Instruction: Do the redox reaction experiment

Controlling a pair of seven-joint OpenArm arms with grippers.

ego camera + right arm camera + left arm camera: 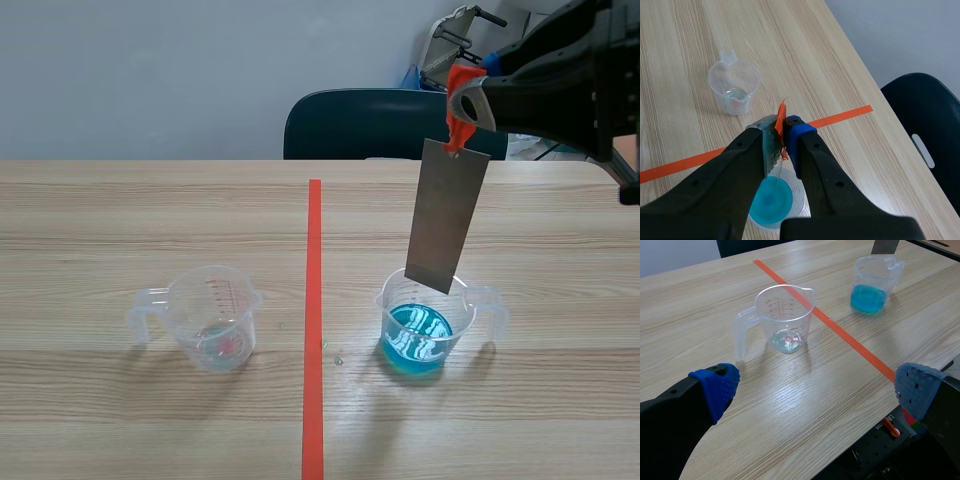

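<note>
Wooden counter (150, 220) held a clear plastic cup of blue liquid (420, 335); right jaws gripped a grey metal strip (447, 215) above it, left jaws gaped; it needed lowering plumb

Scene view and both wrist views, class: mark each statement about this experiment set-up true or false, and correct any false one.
1. The right tool is shut on the orange tab of a grey metal plate. True.
2. The cup of blue liquid stands on the right arm's side of the tape line. True.
3. The left tool grips the clear cup's handle. False: the left tool is open, with the clear cup standing untouched ahead of it.
4. The clear cup is full to the brim. False: it is nearly empty.
5. The plate lies flat beside the cups. False: it hangs upright over the cup of blue liquid.
</note>
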